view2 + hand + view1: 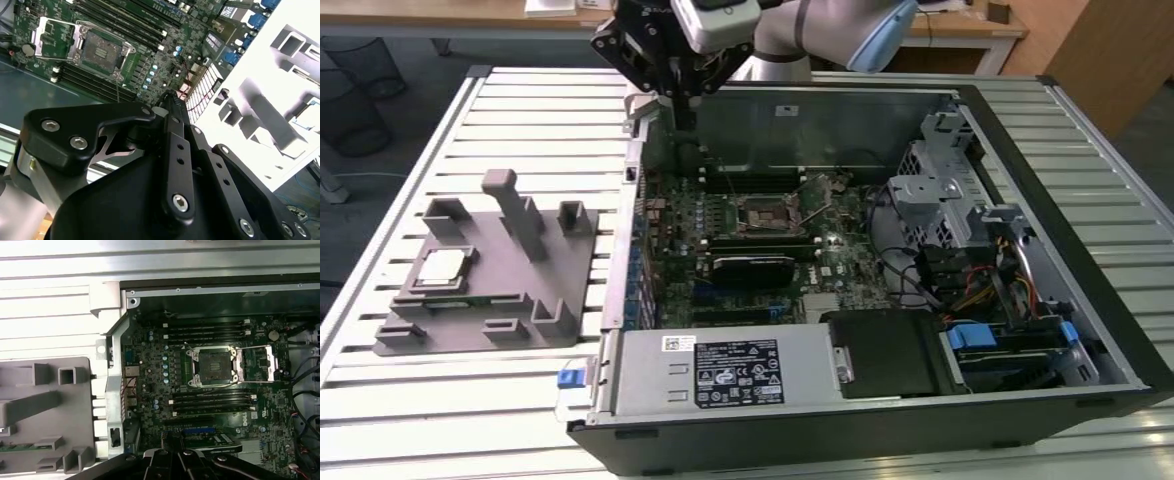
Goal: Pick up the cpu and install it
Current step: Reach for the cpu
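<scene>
Fingers [683, 105] together above slatted table [480, 400], desk [440, 15] beyond

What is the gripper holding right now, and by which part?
Nothing. The gripper hangs empty over the far edge of the computer case, while the cpu lies on the grey holder outside it.

a pale slatted metal table [467, 410] stands on a dark grey floor [354, 235]; beyond its far edge, a wooden desk [427, 15] and a black mesh bin [358, 100].
</scene>
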`<state>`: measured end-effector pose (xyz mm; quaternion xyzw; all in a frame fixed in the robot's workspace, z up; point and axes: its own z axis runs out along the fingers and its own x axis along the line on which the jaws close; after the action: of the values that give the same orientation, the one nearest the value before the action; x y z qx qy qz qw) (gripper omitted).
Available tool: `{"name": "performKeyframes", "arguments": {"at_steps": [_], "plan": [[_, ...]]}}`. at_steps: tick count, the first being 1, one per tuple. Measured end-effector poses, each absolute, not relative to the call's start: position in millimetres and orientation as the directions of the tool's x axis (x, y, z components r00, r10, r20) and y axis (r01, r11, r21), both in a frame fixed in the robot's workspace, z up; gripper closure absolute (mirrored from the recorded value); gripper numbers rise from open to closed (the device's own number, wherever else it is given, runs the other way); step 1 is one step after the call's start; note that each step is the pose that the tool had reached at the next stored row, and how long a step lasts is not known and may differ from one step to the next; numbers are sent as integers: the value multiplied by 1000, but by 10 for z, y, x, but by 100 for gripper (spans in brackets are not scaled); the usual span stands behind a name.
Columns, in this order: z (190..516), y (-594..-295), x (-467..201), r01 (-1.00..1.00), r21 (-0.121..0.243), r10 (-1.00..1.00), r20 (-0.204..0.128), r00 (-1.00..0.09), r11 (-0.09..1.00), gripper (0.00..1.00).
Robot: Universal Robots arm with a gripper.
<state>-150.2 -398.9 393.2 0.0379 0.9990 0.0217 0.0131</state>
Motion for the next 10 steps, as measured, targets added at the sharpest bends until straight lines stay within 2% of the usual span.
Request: {"name": "performKeyframes", "arguments": {"at_steps": [10], "plan": [[3932,-3990,-1638,75,44,76,-24,-997,996,89]]}}
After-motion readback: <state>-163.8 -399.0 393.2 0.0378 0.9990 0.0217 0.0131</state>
